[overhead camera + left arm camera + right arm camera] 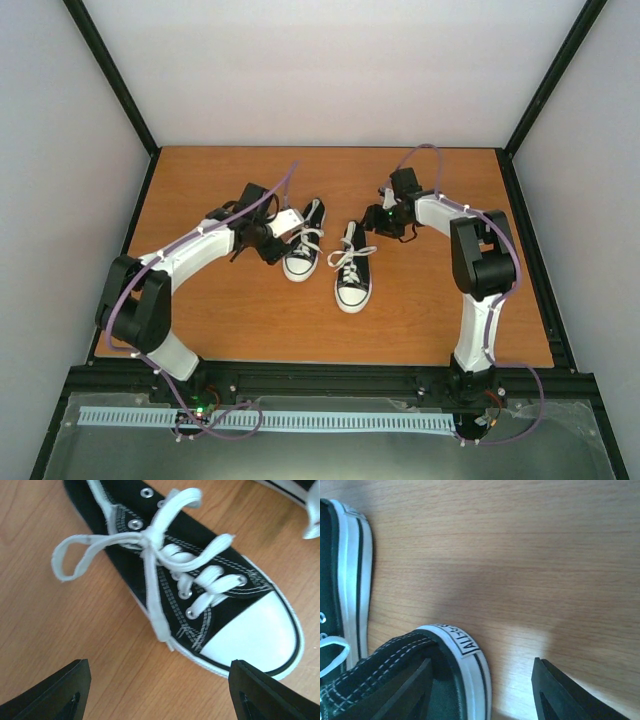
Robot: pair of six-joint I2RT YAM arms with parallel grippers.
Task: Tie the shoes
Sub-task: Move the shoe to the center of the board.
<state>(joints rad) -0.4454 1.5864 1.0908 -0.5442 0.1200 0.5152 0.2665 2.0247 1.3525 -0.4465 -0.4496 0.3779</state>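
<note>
Left jaws gaping, empty, hovering over left shoe [200, 605] on bench [430, 320]; right jaws open, straddling right shoe [462, 644] heel, not gripping. Laces [151, 587] seeming soft, limp; shoes light, likely sliding. Pinching lace ends advised.

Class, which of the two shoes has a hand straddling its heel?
The shoe on the right, with its toe nearer the arm bases: the right hand has a finger on either side of its heel rim. On the left shoe the heel is free.

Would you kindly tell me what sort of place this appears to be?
Likely a robotics test cell: wooden tabletop, white panels in a black frame, left arm and right arm at its edge.
</note>
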